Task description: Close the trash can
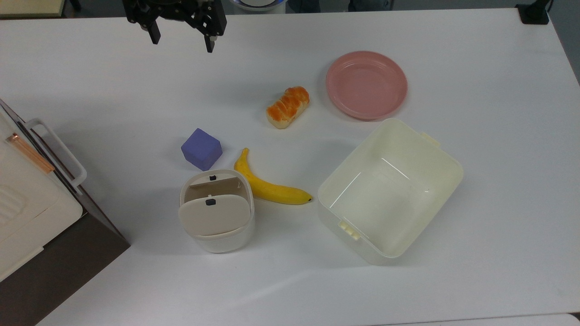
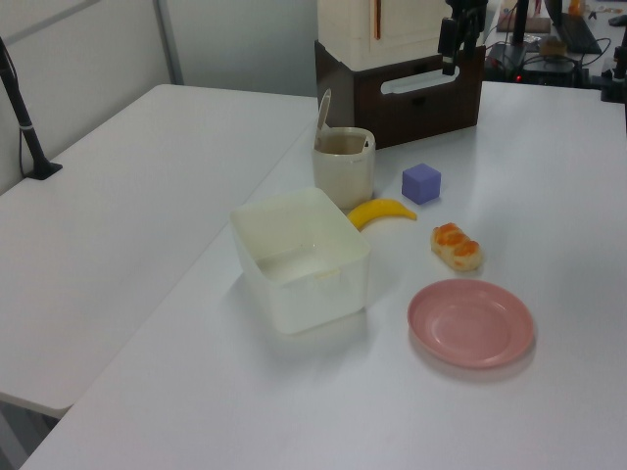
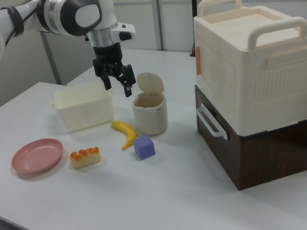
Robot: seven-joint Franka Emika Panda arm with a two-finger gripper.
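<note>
The trash can [image 1: 217,235] is a small white bin standing near the table's middle. Its beige lid [image 1: 214,213] is swung up on its hinge and stands nearly upright, so the inside shows. A small black latch button sits on the lid. The same trash can [image 3: 149,117] shows in the right view with its raised lid [image 3: 149,85]. My gripper [image 3: 118,88] hangs just to the right view's left of that lid, above the table, open and holding nothing. In the top view the gripper [image 1: 182,41] is at the upper edge, well apart from the can.
A banana [image 1: 272,188] and a purple cube [image 1: 201,148] lie close beside the can. A big cream tub [image 1: 344,226], a bread piece [image 1: 288,107] and a pink plate [image 1: 366,84] lie toward the top view's right. A cream box on a brown cabinet [image 1: 27,203] stands at the top view's left.
</note>
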